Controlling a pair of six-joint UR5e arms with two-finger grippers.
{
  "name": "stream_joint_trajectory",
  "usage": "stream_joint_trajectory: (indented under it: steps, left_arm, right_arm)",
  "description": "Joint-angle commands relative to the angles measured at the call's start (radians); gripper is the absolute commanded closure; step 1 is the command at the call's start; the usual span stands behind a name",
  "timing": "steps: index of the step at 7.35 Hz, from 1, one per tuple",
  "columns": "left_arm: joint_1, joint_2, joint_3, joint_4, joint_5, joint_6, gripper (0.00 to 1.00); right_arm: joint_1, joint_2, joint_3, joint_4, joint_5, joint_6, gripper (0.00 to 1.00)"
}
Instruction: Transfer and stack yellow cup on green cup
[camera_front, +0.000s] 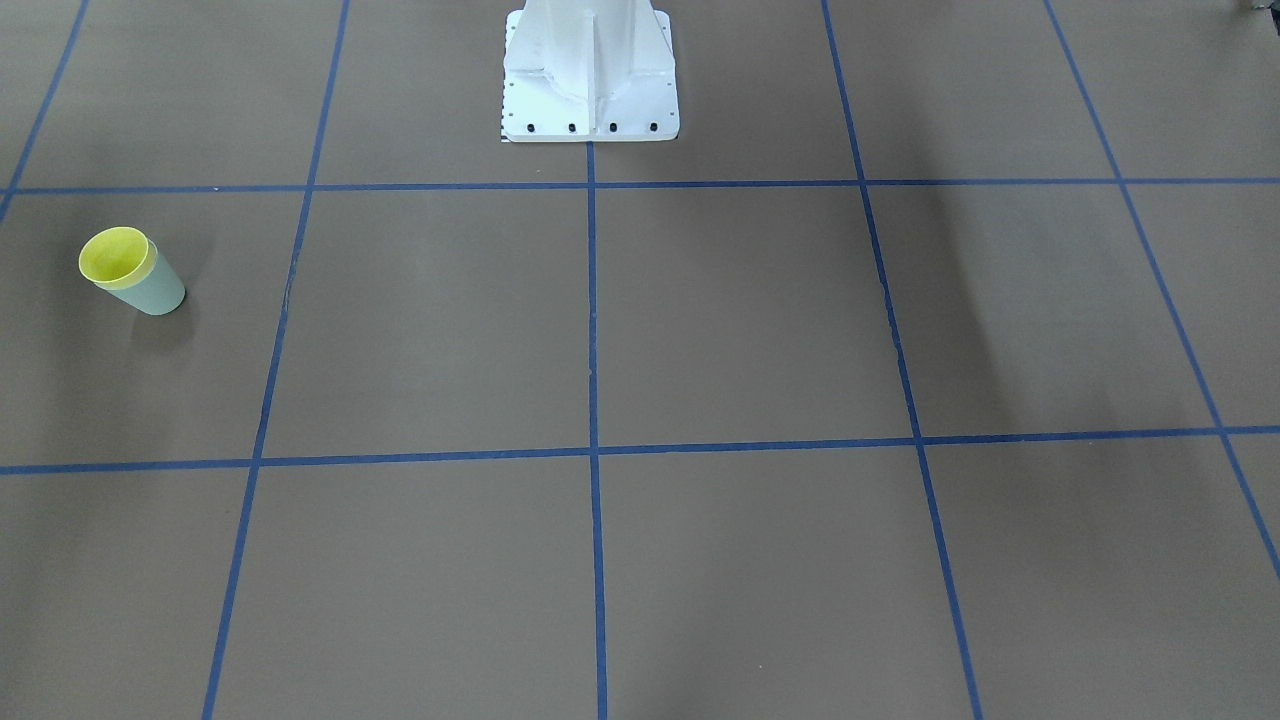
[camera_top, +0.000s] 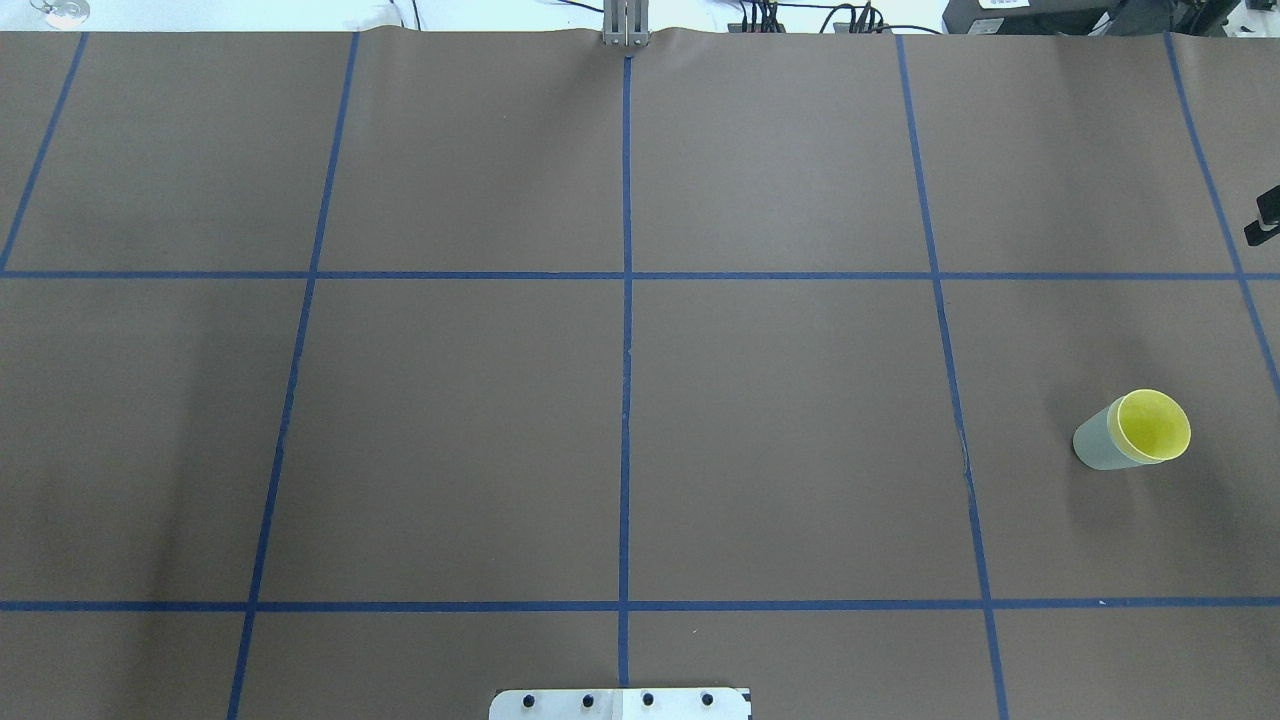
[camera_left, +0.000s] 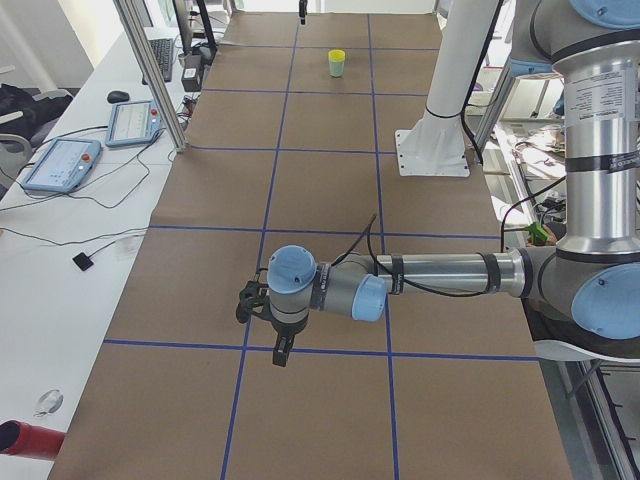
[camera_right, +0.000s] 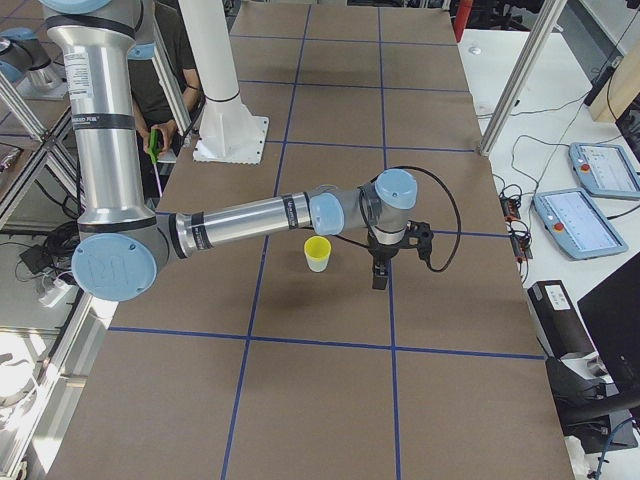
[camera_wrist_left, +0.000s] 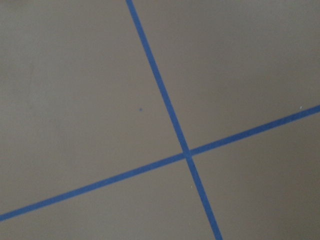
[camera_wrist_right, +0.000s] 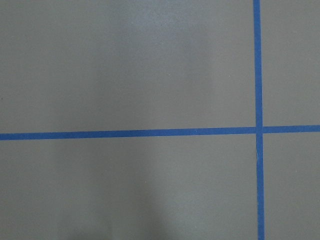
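Lettering runs down the upper tube of the right arm (camera_right: 96, 125) and of the left arm (camera_left: 600, 95), but it is too small to read, and the screens of the two pendants (camera_right: 583, 220) beside the worktop (camera_top: 780, 420) are no clearer. The yellow cup (camera_top: 1155, 425) sits nested inside the green cup (camera_top: 1098, 448), so only its rim and inner wall show. The stack stands upright near the right end of the worktop, inside one square of the blue tape grid (camera_top: 626, 400). The right gripper (camera_right: 379, 275) hangs well above the worktop and off to the side of the stack, without touching it. The overhead view cuts it to a dark sliver at the edge, so I cannot tell how its jaws stand. The left gripper (camera_left: 281, 352) hangs over a tape line at the far left end, well apart from the cups, and its jaws cannot be made out either. Both wrist views show only brown paper and crossing tape.
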Motion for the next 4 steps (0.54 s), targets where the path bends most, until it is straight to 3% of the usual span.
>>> stream_joint_trajectory:
  steps: [1, 3, 4]
  left_arm:
    - [-0.002, 0.014, -0.006, -0.007, -0.044, 0.008, 0.00]
    - [-0.002, 0.035, -0.038, -0.013, -0.017, 0.007, 0.00]
    - [-0.002, 0.066, -0.108, -0.010, -0.015, 0.001, 0.00]
  right_arm:
    - [0.000, -0.007, -0.002, 0.009, 0.000, 0.005, 0.00]
    - [0.000, -0.012, 0.010, 0.010, 0.011, -0.006, 0.00]
    - [0.000, -0.015, 0.010, 0.010, 0.010, -0.006, 0.00]
